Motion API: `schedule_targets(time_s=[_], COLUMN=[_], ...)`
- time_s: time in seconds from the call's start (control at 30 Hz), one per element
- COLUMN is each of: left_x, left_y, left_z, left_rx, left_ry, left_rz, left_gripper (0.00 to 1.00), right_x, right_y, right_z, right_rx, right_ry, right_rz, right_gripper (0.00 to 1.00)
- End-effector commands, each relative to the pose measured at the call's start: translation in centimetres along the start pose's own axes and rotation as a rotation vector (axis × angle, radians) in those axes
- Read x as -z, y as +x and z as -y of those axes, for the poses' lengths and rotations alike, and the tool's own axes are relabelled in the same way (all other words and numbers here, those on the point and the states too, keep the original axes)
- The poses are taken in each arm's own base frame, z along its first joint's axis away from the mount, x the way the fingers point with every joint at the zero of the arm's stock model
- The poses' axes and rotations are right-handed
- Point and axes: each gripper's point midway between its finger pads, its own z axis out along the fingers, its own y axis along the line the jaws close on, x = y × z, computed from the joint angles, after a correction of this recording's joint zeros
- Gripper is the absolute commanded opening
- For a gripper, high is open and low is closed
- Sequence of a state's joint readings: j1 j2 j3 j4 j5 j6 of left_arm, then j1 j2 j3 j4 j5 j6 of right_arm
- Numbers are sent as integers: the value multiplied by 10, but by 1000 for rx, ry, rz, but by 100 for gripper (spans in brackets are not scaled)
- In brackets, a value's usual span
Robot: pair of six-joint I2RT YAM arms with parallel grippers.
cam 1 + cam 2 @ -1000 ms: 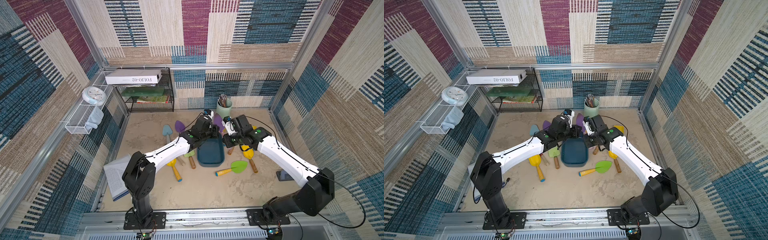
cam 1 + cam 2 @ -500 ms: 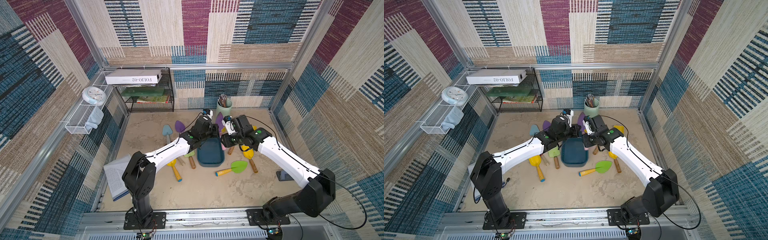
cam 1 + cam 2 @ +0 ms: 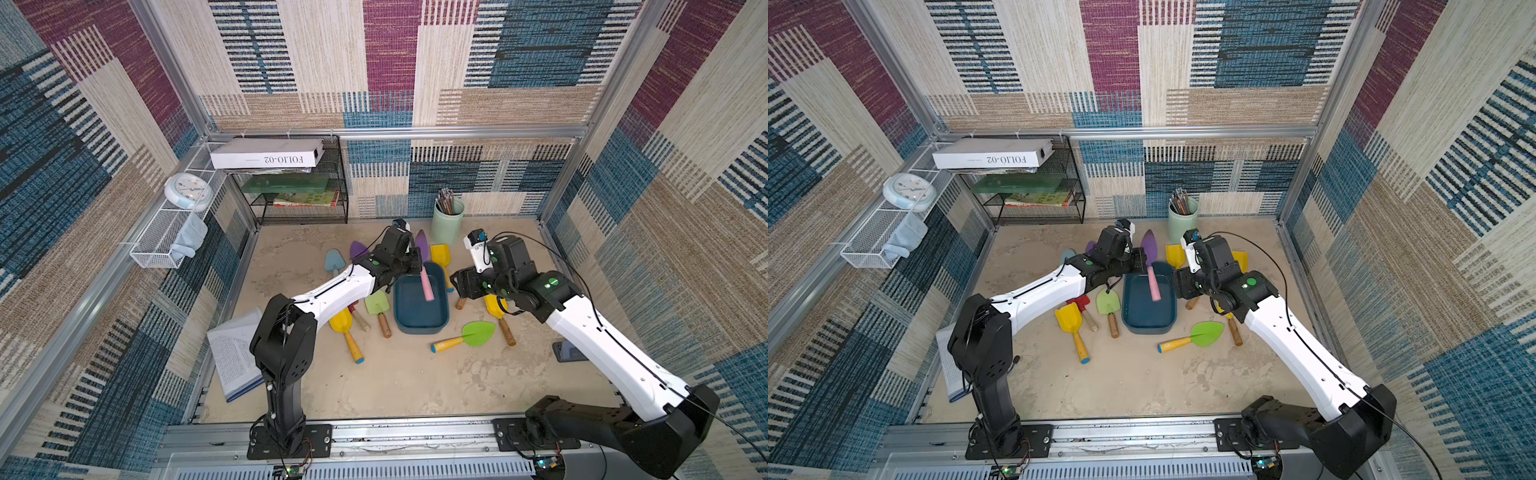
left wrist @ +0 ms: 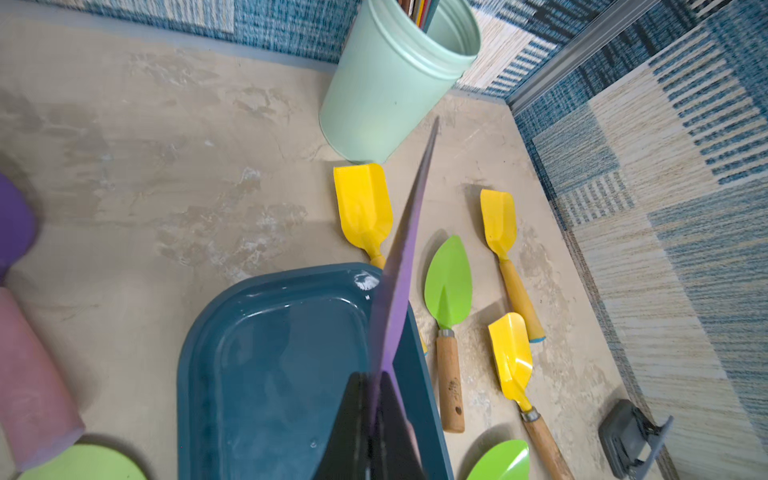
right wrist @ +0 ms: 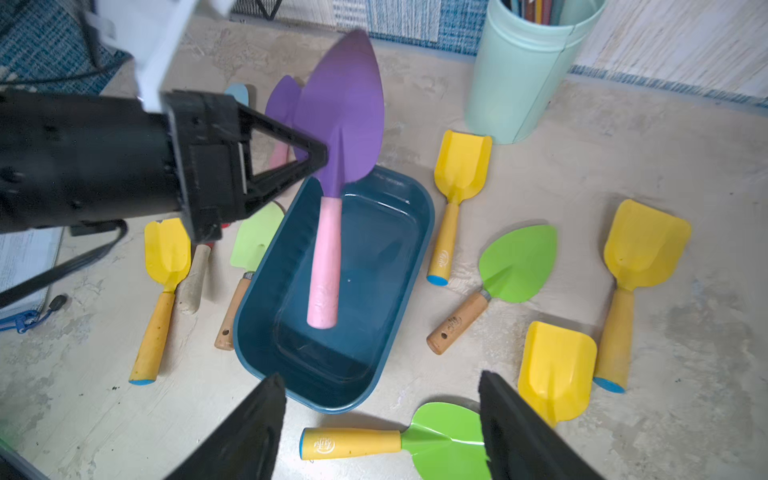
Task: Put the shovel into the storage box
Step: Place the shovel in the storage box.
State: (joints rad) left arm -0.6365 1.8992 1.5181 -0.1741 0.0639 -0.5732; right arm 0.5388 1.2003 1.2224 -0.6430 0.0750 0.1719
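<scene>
We read clock bearings in the top views, with twelve toward the back wall and the dial centred on the table (image 3: pixel 395 386).

1. The left arm (image 3: pixel 332 291) reaches in from seven o'clock and the right arm (image 3: pixel 602 336) from five. Both end near the centre.
2. The rack (image 3: pixel 299 208) stands at eleven, against the back wall. The book (image 3: pixel 232 357) lies open between eight and nine, at the table's edge.
3. The box (image 3: pixel 415 307) sits upright near the centre, with its long side running twelve to six.
4. The cup (image 3: pixel 446 226) stands at one o'clock from the box, apart from it.
5. The shovel (image 5: pixel 343 116) has a purple blade and a pink handle, and it is tilted. Its blade rises above the box's twelve o'clock rim, and its handle slopes down inside the box toward six. We cannot tell whether the handle end touches the box floor.
6. The left gripper (image 4: pixel 374 380) is pinched tight on that blade's nine o'clock edge, near the neck.
7. The right gripper (image 5: pixel 380 378) hangs just beside the box's three o'clock rim, jaws spread wide, holding nothing.
8. A green shovel (image 3: pixel 478 333) lies on the table between four and five from the box. A yellow shovel (image 3: pixel 343 324) lies at eight.
</scene>
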Motion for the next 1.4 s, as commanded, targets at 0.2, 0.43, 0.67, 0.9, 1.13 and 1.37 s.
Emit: schedule_targets(time_s=[0.2, 0.43, 0.67, 0.9, 1.13, 1.37], left_x=[-33, -34, -33, -42, -57, -66], left_y=[46, 61, 77, 81, 92, 100], left_z=[-1, -7, -15, -23, -27, -32], left_rx=[53, 68, 90, 99, 126, 132], left_ry=[45, 33, 1, -17, -14, -27], left_rz=[-213, -261, -314, -296, -325, -356], left_gripper=[0, 0, 0, 0, 0, 0], right_x=[6, 3, -2, -8, -11, -17], right_y=[7, 11, 14, 19, 21, 25], right_z=[4, 4, 4, 2, 2, 2], right_rx=[3, 9, 11, 11, 16, 19], right_ry=[16, 14, 12, 0, -3, -6], right_rz=[-3, -10, -15, -29, -34, -48], right_gripper=[76, 75, 75, 75, 75, 75])
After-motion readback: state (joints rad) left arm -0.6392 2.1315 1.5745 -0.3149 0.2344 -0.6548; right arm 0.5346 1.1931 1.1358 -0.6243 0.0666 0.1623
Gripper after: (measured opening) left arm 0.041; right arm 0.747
